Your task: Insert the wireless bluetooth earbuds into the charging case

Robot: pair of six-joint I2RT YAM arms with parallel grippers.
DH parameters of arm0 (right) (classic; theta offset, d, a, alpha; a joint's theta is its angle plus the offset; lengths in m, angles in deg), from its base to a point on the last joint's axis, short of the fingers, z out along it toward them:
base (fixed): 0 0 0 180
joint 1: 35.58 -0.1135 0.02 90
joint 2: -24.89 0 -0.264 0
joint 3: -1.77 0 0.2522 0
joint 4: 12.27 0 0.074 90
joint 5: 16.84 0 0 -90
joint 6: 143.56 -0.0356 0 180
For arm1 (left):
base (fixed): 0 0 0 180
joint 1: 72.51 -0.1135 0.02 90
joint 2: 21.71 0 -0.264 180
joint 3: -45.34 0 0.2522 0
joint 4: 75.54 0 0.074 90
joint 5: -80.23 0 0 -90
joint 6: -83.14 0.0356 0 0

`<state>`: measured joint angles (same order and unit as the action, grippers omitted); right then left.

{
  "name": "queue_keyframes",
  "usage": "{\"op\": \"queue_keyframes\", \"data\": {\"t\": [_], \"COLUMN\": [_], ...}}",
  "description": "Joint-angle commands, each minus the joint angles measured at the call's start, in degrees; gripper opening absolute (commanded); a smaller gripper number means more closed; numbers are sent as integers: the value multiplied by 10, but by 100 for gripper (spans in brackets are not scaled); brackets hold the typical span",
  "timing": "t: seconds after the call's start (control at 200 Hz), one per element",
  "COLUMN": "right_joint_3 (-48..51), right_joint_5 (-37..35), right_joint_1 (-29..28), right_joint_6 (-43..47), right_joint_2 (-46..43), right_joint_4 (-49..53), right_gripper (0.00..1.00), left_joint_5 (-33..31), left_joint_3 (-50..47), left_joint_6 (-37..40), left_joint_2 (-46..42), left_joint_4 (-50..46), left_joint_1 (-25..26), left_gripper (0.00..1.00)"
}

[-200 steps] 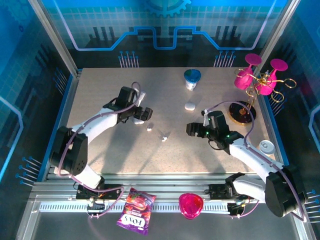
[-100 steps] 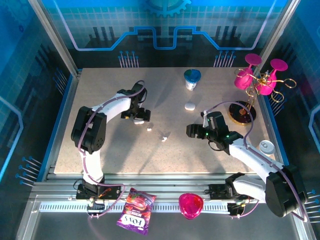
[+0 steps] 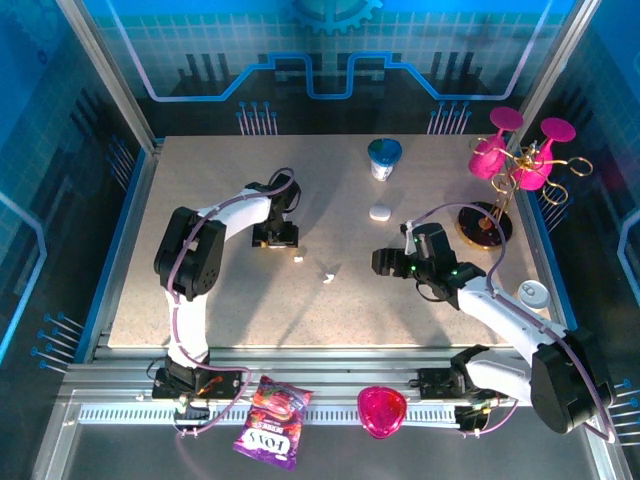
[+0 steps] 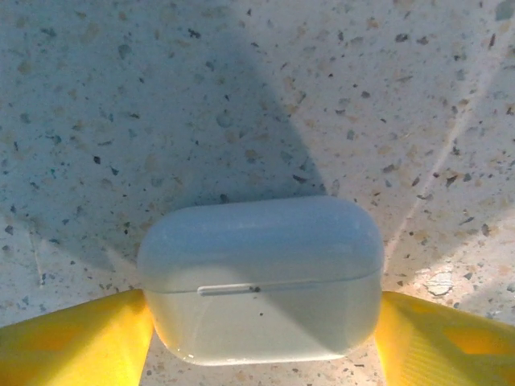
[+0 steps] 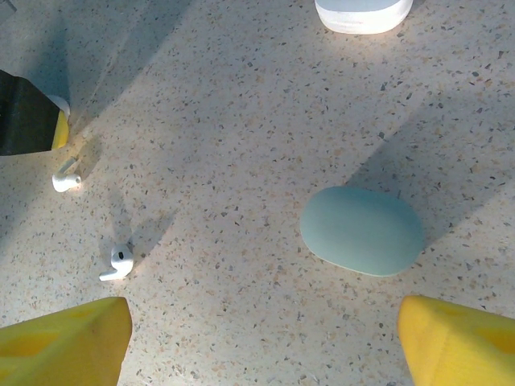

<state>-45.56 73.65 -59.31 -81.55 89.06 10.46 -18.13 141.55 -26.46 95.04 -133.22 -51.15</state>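
A speckled table (image 3: 200, 300) with two robot arms reaching in from the near edge. The task has hardly started: no earbud is in a case yet.

The left gripper (image 4: 261, 315) is down on the table. Its yellow fingers (image 4: 72, 338) press against both ends of a white, rounded case (image 4: 259, 277), pinching it as far as I can judge. The case lies flat with its lid shut and the seam facing the wrist camera. From above, the left gripper (image 3: 278, 238) sits over that case and covers it.

Just right of it lies an earbud (image 3: 298, 259), and a little further right the other earbud (image 3: 326, 277). Both are loose on the table and touch nothing. The right wrist camera sees them at its left side (image 5: 67, 182) (image 5: 119, 261).

The right gripper (image 5: 261, 310) hovers with its fingers spread wide and nothing between them. Ahead of it lies a second case (image 5: 362, 231), a pale pebble, also closed.

Left to do, I judge: open a case, pick up each earbud and seat it, then close the lid.

Hard to make out: a shut lid hides whether either case already holds anything. I count two earbuds. The second case lies in shade and looks bluish, and I cannot find its seam. A white object (image 5: 362, 12) is cut off at the top edge of the right wrist view; it may be the foot of the cup (image 3: 384, 158) at the back of the table.
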Motion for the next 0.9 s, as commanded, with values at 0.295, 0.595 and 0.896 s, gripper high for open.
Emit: {"op": "queue_keyframes", "data": {"t": [0.295,0.595,0.896], "right_joint_3": [-8,-16,-28], "right_joint_5": [19,73,200], "right_joint_1": [-7,6,47], "right_joint_6": [-3,-42,-110], "right_joint_2": [-9,-30,-63], "right_joint_4": [-10,-19,-48], "right_gripper": [86,84,82], "left_joint_5": [-21,19,110], "left_joint_3": [1,-51,-170], "left_joint_6": [-7,77,190], "left_joint_2": [4,-104,-265], "left_joint_4": [12,82,298], "left_joint_1": [11,69,131], "left_gripper": [55,52,46]}}
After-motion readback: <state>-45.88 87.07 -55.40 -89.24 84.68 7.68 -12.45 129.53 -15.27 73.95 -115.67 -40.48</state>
